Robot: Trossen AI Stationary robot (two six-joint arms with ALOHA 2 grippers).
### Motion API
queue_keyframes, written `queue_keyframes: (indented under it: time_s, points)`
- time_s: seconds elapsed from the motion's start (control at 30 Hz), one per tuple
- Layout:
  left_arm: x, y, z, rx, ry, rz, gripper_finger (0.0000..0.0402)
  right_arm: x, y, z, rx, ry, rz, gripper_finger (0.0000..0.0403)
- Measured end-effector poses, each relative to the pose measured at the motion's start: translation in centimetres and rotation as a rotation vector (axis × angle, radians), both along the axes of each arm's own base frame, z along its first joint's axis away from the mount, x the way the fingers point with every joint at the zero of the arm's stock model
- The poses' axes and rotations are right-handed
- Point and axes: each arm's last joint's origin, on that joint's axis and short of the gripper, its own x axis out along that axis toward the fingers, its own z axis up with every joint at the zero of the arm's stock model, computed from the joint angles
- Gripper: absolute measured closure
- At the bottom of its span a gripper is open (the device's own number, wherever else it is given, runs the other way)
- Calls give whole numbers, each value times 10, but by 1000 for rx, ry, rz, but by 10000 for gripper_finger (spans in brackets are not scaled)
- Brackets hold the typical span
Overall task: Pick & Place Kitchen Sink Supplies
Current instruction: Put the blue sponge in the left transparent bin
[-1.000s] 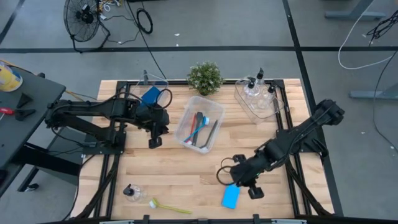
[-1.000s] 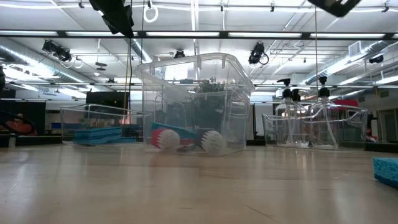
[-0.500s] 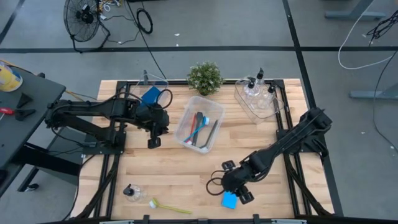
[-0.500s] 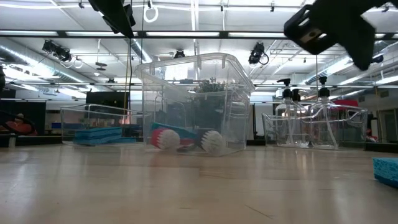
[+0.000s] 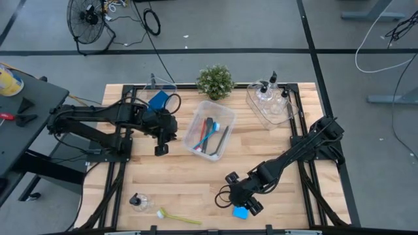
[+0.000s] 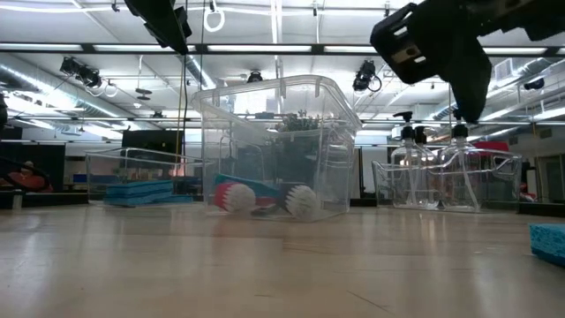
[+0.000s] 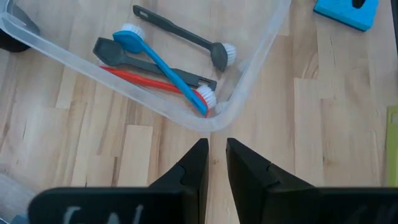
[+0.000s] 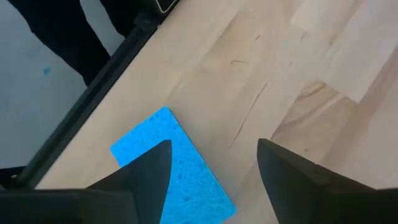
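A flat blue sponge (image 8: 177,168) lies on the wood near the table's front edge, right of centre (image 5: 240,213), and shows at the right edge of the low view (image 6: 547,243). My right gripper (image 8: 214,162) hovers open above it (image 5: 240,196), well clear of the table (image 6: 433,44), one finger over the sponge and one over bare wood. My left gripper (image 7: 214,152) hangs beside the centre bin's near left corner (image 5: 161,149), fingers almost together with nothing between them.
The clear centre bin (image 5: 225,117) holds red, blue and grey brushes (image 7: 161,68). A bin with pump bottles (image 5: 271,101) stands at the back right, a bin with blue sponges (image 5: 160,99) at the back left, a plant (image 5: 215,80) between. A bottle (image 5: 137,202) and a yellow-green brush (image 5: 176,217) lie near left.
My right gripper has travelled toward the table's left and near edges and now stands over the blue sponge, covering part of it in the high view. It has also come into the low view from the upper right. The sponge has stayed where it was.
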Motion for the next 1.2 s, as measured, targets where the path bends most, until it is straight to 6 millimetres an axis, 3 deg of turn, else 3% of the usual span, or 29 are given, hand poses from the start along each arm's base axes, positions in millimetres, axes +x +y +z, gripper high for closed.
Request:
queue_keyframes:
  time_s: [0.4, 1.2]
  points:
    - [0, 0, 0, 9, 0, -13, 340, -17, -7, -33, 18, 69, 149, 172]
    - [0, 0, 0, 8, -1, -11, 340, -13, -15, -34, -15, -1, 280, 172]
